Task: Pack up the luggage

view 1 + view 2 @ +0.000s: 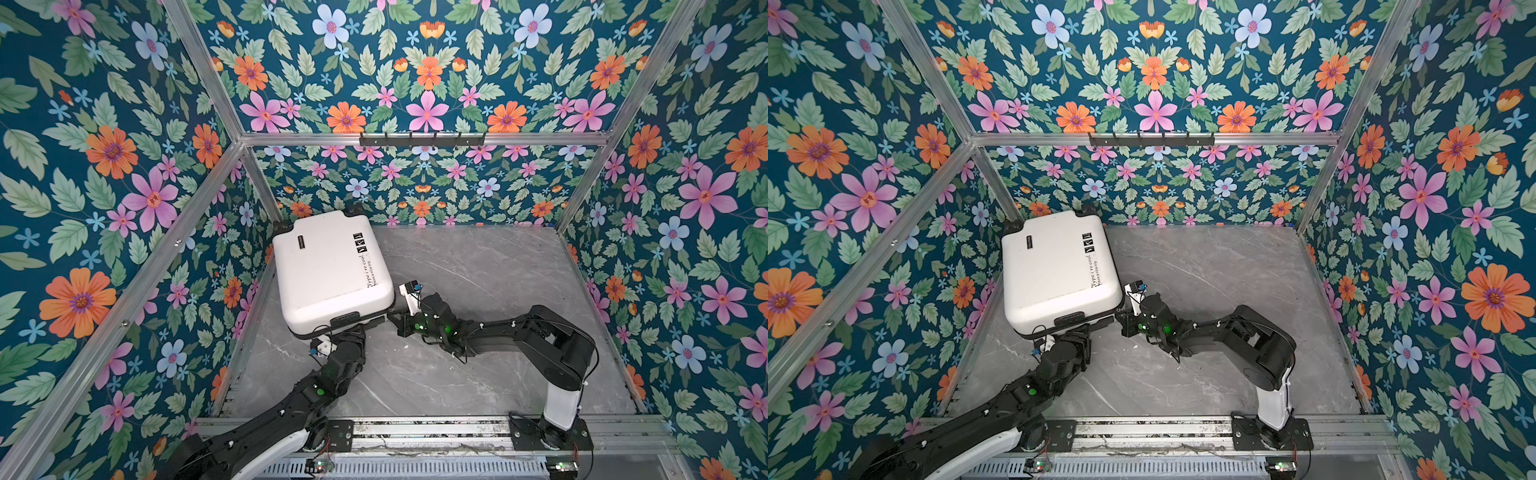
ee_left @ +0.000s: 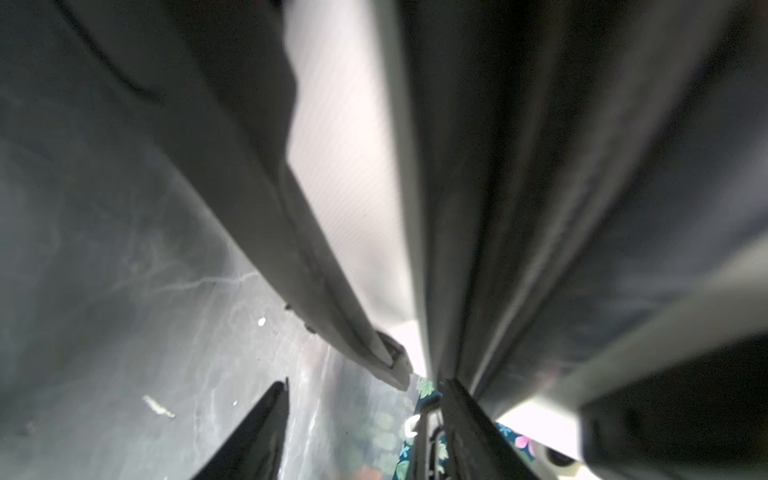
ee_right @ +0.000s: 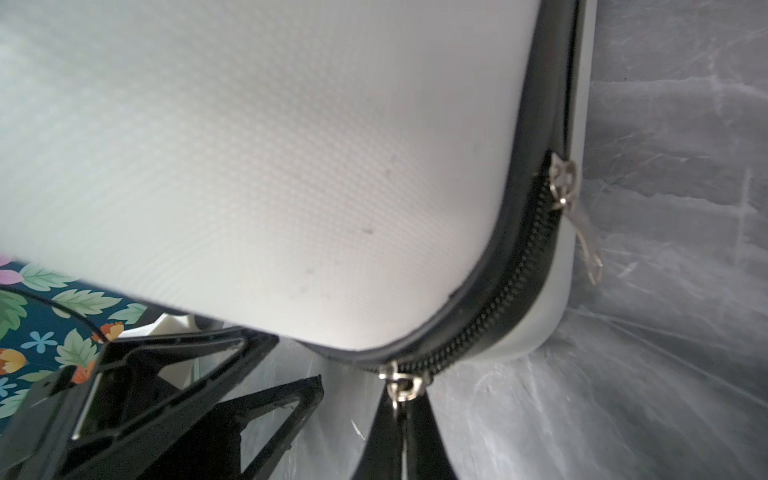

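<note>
The luggage [image 1: 332, 266] [image 1: 1059, 266] is a white hard-shell suitcase lying flat at the back left of the table, lid down, with black text and three square icons on top. My right gripper [image 1: 392, 318] [image 1: 1119, 318] is at its near right corner. In the right wrist view this gripper [image 3: 402, 409] is shut on a metal zipper pull [image 3: 401, 386] on the black zipper. A second slider [image 3: 563, 178] hangs further along. My left gripper [image 1: 349, 332] [image 1: 1077, 330] reaches under the near edge by the black handle [image 1: 345, 319]. Its jaws [image 2: 365, 399] stand apart beside the shell [image 2: 345, 166].
The grey marble tabletop [image 1: 478, 291] stretches to the right of the suitcase. Floral walls with aluminium posts [image 1: 582, 208] close in the sides and back. A black hook rack [image 1: 422, 139] hangs on the back rail. Both arm bases sit on the front rail [image 1: 415, 428].
</note>
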Robot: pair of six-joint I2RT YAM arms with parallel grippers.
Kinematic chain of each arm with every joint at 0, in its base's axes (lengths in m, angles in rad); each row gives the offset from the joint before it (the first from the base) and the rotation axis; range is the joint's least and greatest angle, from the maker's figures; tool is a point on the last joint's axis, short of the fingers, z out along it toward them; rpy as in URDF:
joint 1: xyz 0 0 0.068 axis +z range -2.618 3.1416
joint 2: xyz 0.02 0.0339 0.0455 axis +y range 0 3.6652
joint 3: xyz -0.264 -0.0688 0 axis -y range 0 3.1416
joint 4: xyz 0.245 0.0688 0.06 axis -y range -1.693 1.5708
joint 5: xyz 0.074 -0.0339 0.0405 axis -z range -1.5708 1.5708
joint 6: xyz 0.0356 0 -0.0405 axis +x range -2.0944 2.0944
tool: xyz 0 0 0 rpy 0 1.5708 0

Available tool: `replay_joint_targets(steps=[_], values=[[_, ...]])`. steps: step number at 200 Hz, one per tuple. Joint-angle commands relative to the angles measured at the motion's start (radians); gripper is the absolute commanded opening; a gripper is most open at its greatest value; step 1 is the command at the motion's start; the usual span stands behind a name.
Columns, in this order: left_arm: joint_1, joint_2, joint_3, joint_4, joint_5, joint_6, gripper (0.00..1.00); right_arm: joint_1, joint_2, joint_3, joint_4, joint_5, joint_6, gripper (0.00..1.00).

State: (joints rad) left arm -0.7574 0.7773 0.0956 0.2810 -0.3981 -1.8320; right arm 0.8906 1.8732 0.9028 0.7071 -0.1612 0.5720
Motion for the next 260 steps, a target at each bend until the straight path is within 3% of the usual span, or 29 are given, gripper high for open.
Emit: replay_joint_targets(steps=[1,39,90,184,214,260], values=[[0.004,0.018,0.003,0.085,0.003,0.018,0.56,-0.004,-0.020,0.012,0.093,0.001,-0.010,0.00],[0.005,0.009,0.014,0.015,-0.077,0.013,0.56,-0.012,-0.014,0.010,0.099,-0.015,-0.004,0.00],[0.003,0.098,-0.017,0.069,-0.137,-0.012,0.55,-0.012,-0.002,0.020,0.104,-0.031,0.004,0.00],[0.004,0.264,-0.063,0.380,-0.200,0.020,0.49,-0.012,-0.002,0.003,0.109,-0.046,0.015,0.00],[0.006,0.358,-0.031,0.480,-0.186,0.046,0.44,-0.012,-0.008,-0.002,0.106,-0.046,0.017,0.00],[0.006,0.398,-0.031,0.557,-0.202,0.050,0.22,-0.012,-0.017,-0.013,0.105,-0.046,0.018,0.00]])
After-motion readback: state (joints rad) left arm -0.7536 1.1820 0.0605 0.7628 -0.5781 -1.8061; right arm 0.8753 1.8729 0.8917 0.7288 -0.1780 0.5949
